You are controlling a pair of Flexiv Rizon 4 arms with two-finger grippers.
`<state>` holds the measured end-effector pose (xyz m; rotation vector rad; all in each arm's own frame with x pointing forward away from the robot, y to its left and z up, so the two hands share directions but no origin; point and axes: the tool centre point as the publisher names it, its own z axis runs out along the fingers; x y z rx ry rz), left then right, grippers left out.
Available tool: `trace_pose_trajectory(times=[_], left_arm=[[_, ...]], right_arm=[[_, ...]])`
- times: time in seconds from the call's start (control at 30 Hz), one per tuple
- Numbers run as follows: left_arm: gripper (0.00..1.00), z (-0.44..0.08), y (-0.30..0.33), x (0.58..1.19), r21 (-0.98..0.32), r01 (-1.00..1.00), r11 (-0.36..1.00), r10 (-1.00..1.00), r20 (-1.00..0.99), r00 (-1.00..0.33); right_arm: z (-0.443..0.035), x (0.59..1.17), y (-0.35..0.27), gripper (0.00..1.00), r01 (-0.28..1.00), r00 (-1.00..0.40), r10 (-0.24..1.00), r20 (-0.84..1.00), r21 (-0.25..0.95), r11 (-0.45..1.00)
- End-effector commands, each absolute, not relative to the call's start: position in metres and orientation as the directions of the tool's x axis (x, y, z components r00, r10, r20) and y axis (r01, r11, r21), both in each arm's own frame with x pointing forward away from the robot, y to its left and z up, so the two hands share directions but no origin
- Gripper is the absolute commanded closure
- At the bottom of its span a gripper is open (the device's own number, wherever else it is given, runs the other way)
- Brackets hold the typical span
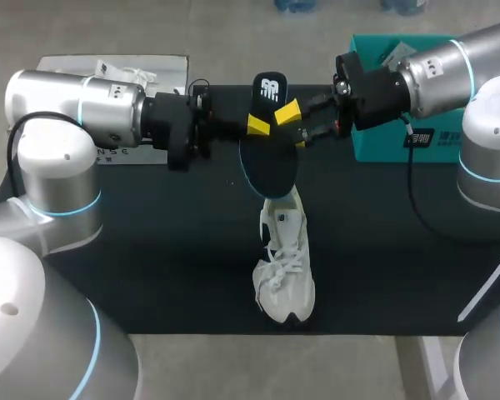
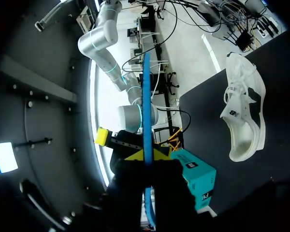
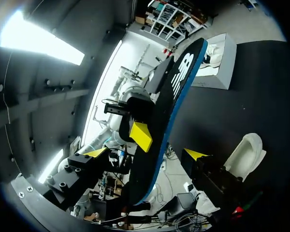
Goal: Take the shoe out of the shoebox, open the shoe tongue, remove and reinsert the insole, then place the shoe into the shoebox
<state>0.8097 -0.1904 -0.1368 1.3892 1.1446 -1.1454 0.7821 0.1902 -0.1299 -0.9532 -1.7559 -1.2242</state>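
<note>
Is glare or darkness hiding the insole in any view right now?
Head view: even light, but the black insole blends into the black table; the white shoe stands out. Left wrist view: insole edge-on, a thin blue line against bright background. Right wrist view: ceiling lamp glares, away from the insole, which reads well.

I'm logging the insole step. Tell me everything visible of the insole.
The insole is thin and foam-like, black on top with white print at its heel end and a blue edge. It is out of the white shoe, held in the air above the table near the shoe's far end. The left gripper pinches it; the right gripper stands open around it, not touching.
</note>
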Motion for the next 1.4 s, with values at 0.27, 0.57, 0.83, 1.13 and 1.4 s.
trace_pose_trajectory(times=[0.27, 0.57, 0.83, 1.13, 1.4], left_arm=[[1.00, -0.138, -0.191, 0.809, 0.111, 0.990, -0.090, 0.079, -0.990, 0.119], [1.00, -0.138, -0.191, 0.809, 0.111, 0.990, -0.090, 0.079, -0.990, 0.119], [1.00, -0.138, -0.191, 0.809, 0.111, 0.990, -0.090, 0.079, -0.990, 0.119], [0.00, -0.133, -0.176, 0.801, -0.078, 0.994, -0.080, 0.167, -0.984, -0.064], [0.00, -0.146, -0.139, 0.786, -0.384, 0.922, -0.046, 0.262, -0.895, -0.360]], right_arm=[[-0.137, 0.784, 0.194, 1.00, 0.893, -0.408, 0.137, 0.903, 0.364, 0.264], [-0.140, 0.785, 0.197, 1.00, 0.890, -0.409, 0.123, 0.904, 0.365, 0.272], [-0.133, 0.788, 0.191, 1.00, 0.878, -0.444, 0.128, 0.887, 0.402, 0.261], [-0.130, 0.797, 0.172, 1.00, 0.871, -0.473, 0.189, 0.860, 0.425, 0.247], [-0.130, 0.812, 0.157, 1.00, 0.858, -0.500, 0.212, 0.840, 0.449, 0.248]])
